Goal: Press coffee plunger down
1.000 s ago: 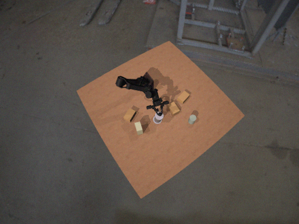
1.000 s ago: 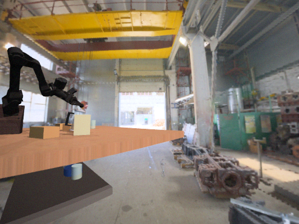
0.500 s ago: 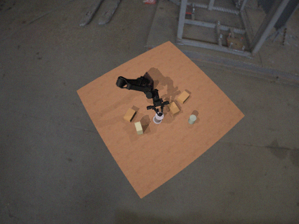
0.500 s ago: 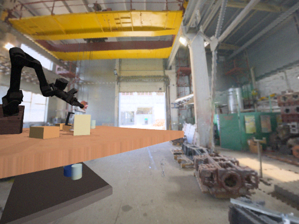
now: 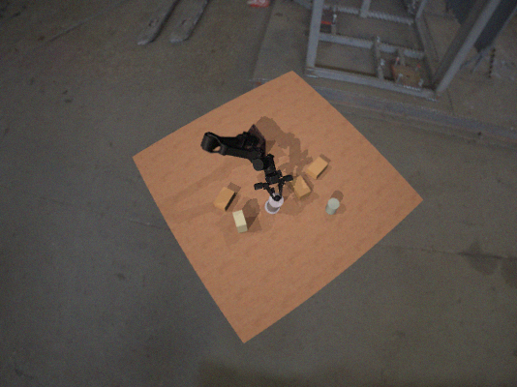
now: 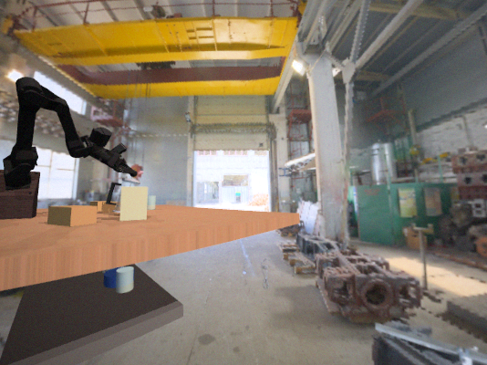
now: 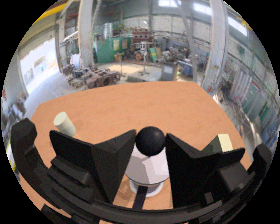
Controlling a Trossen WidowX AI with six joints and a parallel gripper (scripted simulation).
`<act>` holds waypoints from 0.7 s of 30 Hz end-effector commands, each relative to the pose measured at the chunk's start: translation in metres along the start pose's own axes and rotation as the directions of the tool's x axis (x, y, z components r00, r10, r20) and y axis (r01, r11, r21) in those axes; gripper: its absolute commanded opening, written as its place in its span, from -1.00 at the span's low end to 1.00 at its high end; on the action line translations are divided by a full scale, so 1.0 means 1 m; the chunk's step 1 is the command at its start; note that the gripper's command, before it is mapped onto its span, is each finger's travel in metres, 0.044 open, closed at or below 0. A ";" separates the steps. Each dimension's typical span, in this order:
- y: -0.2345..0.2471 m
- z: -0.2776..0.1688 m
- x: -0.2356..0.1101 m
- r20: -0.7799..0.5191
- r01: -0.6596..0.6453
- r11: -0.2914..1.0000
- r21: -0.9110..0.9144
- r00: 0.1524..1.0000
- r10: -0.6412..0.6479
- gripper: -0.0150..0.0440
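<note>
The coffee press [image 5: 272,206] [image 7: 149,173] is a small white cylinder that stands upright near the middle of the orange table [image 5: 290,273] [image 6: 182,234]. Its black round plunger knob [image 7: 150,140] sits close above the white body. My gripper [image 5: 276,196] [image 6: 134,173] [image 7: 150,135] points down over the press and is shut on the knob, one finger on each side of it. In the exterior view a cream block hides the press body.
Two tan blocks [image 5: 224,198] [image 5: 317,167], a third tan block [image 5: 301,186] and a cream block [image 5: 239,221] [image 6: 133,203] [image 7: 225,142] lie around the press. A pale cylinder [image 5: 332,206] [image 7: 64,122] stands to its right. The arm's base [image 6: 18,198] is behind.
</note>
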State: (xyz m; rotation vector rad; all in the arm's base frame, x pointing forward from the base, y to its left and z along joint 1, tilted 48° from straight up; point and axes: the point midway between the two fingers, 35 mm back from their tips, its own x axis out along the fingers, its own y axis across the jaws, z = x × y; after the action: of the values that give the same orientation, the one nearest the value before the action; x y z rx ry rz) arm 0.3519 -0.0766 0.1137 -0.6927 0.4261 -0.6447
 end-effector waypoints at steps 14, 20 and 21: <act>0.000 0.000 0.000 0.000 0.000 1.000 0.000 1.000 0.000 0.48; 0.000 0.000 0.000 0.000 0.000 1.000 0.000 1.000 0.000 1.00; 0.000 0.000 0.000 0.000 0.000 1.000 0.000 1.000 0.000 1.00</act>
State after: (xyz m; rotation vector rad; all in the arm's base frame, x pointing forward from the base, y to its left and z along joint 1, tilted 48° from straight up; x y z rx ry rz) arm 0.3514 -0.0772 0.1138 -0.6965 0.4285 -0.6486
